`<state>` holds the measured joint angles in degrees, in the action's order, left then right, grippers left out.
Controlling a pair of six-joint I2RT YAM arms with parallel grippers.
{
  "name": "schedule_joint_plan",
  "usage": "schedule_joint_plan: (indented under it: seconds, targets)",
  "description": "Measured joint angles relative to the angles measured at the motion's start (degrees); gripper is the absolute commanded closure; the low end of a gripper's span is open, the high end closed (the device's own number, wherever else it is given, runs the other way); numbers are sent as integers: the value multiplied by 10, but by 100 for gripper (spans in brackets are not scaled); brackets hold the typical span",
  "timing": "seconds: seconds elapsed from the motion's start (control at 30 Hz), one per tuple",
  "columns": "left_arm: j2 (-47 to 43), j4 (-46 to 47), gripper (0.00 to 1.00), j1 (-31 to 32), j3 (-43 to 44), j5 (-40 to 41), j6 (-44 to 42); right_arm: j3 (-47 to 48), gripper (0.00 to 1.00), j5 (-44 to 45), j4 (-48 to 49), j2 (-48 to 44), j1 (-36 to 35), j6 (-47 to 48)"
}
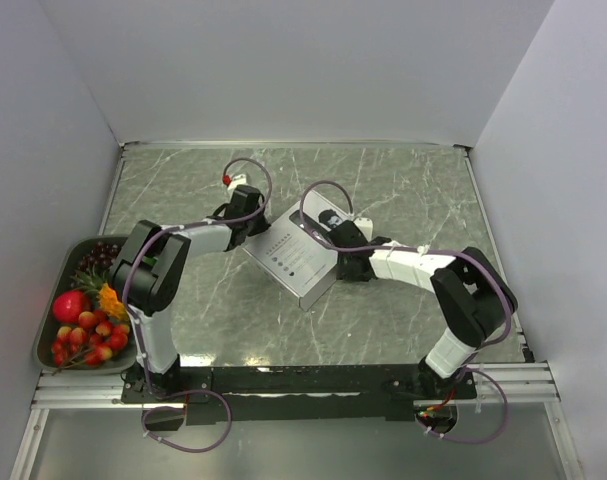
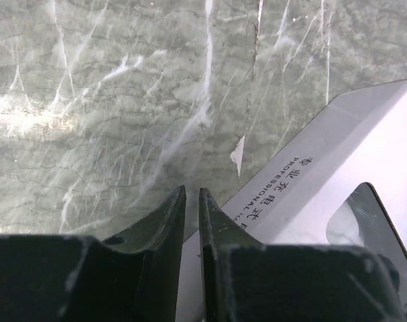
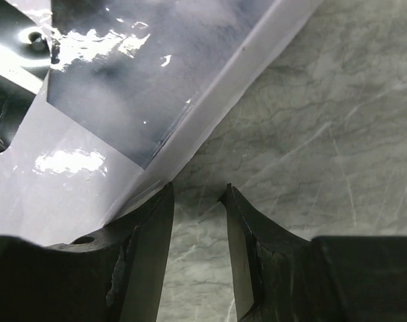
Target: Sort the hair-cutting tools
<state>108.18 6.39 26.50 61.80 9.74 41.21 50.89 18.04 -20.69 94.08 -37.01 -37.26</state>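
The hair-cutting tools are not showing in the open in any view. Judging by the task, they are probably lying inside the flat white cardboard box with grey lettering (image 1: 301, 255), which is sitting at the centre of the top view on the grey marbled table (image 1: 413, 190). The clipper would likely be handling as stiff, smooth-sided and fairly weighty, so it is best taken across the middle of its body. The smaller pieces would be light and easily flicked away.

Only a dark glossy cut-out window (image 2: 367, 228) in the box, at the lower right of the left wrist view, is hinting at their looks, and its contents are too blurred to tell.

The left gripper (image 2: 192, 193) is sitting at the box's left edge with its jaws drawn to a narrow slit; whether they are pinching card I cannot tell. The right gripper (image 3: 198, 189) is hanging half-spread and empty, one finger right against the box's corner.
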Motion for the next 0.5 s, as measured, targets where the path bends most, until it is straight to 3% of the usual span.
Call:
schedule_joint_plan:
  seconds: [0.27,0.5]
  targets:
    - [-20,26,80,2,-32,3,2,-49,52,-97,135,-13,66,45]
    - [-45,-12,80,5,-46,24,-3,-75,51,-118,262,13,83,35]
